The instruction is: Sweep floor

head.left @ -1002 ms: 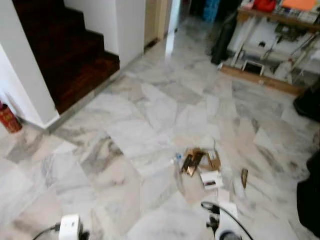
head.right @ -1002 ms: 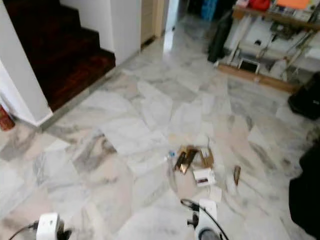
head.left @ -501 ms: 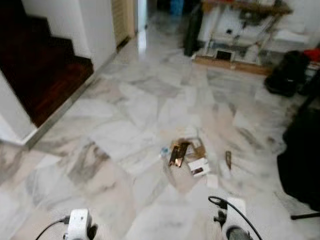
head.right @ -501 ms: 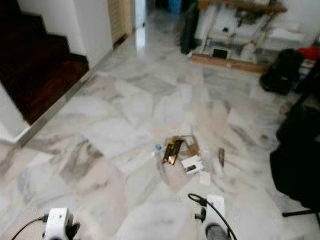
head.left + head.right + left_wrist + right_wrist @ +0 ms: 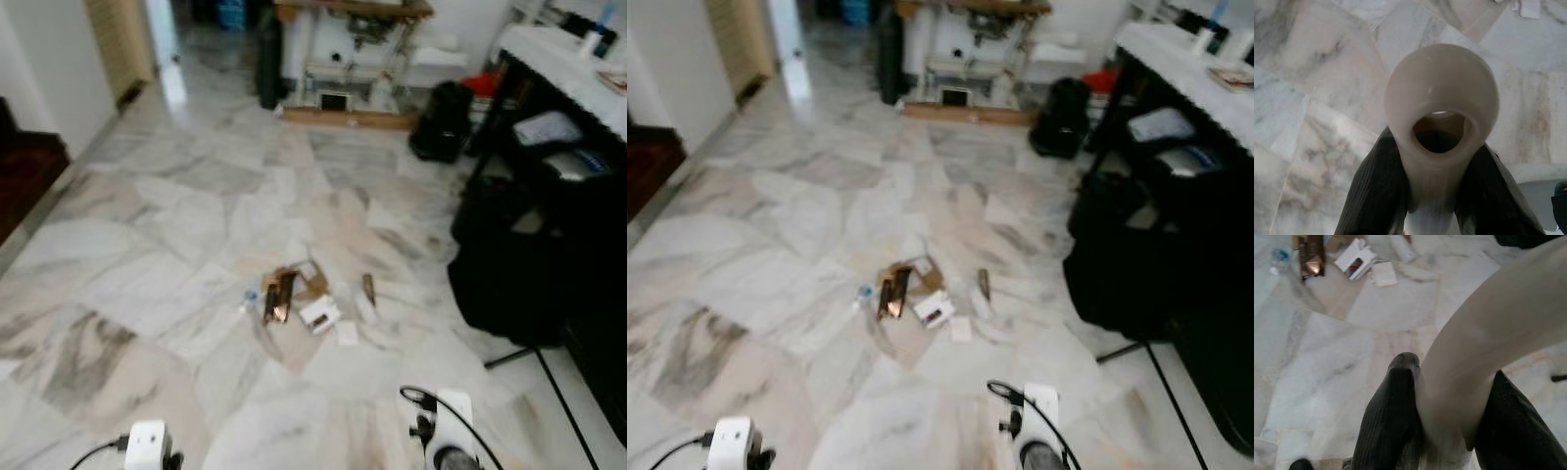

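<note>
Approach stage of floor sweeping: the robot faces a small cluster of litter (image 5: 304,305) lying on the marble floor (image 5: 176,225), ahead of it and well apart from both arms, so the judgement is that sweeping contact has not yet begun. The cluster comprises torn brown cardboard (image 5: 281,292), a white printed card (image 5: 320,314), a scrap of white paper (image 5: 347,334), a small clear bottle with a blue cap (image 5: 249,298) and a slim brown piece (image 5: 368,286) just beside them. The left gripper (image 5: 1440,196) is clamped on a cream plastic handle end (image 5: 1442,105) with a hanging hole, one black finger (image 5: 1376,191) pressed to each side of it. The right gripper (image 5: 1447,431) is clenched around a curved cream handle (image 5: 1498,333), its fingers (image 5: 1393,421) touching the plastic on both sides. What tools these handles belong to cannot be told, since their working ends are out of view. The next move probably calls for closing on the litter and lowering the tool heads beside it. Black bags (image 5: 509,264) and a dark stand leg (image 5: 554,392) near the debris on the right could snag a wide stroke.
</note>
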Controlling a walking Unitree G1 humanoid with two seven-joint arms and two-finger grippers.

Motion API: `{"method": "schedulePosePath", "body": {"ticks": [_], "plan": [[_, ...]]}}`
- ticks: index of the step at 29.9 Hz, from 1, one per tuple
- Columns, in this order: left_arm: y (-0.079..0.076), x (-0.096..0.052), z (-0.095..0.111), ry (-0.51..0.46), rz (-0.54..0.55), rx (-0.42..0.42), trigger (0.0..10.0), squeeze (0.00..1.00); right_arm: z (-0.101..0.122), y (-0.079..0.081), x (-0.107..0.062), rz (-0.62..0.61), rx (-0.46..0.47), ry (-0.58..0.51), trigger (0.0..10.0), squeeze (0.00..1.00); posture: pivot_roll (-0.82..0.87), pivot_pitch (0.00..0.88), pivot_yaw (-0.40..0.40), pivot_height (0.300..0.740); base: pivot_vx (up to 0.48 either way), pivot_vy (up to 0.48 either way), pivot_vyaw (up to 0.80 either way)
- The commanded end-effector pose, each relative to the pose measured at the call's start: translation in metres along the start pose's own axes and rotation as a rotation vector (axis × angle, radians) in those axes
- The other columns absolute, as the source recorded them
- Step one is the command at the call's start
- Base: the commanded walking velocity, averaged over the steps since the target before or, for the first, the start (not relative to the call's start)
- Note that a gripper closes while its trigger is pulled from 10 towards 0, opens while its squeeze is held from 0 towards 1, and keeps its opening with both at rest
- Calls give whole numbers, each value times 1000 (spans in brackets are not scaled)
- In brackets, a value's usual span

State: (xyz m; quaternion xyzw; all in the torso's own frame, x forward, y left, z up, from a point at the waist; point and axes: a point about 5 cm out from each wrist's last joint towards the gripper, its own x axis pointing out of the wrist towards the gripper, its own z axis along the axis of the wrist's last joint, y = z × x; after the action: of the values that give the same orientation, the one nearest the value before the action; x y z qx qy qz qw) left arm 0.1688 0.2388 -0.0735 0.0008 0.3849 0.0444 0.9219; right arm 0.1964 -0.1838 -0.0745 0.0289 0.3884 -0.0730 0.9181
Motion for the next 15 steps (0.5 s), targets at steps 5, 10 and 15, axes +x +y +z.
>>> {"method": "schedulePosePath", "body": {"ticks": [5, 10, 15], "plan": [[1, -1, -2, 9, 16, -3, 10000, 0, -5, 0, -1, 16, -16, 34, 10000, 0, 5, 0, -68, 740, 0, 0, -649], [-1, -1, -5, 16, 17, -12, 10000, 0, -5, 0, -1, 24, -14, 33, 10000, 0, 2, 0, -74, 740, 0, 0, -606], [-1, -2, -6, 10, 38, -18, 10000, 0, -1, -2, 0, 22, -42, 5, 10000, 0, 2, 0, -82, 740, 0, 0, -455]]}}
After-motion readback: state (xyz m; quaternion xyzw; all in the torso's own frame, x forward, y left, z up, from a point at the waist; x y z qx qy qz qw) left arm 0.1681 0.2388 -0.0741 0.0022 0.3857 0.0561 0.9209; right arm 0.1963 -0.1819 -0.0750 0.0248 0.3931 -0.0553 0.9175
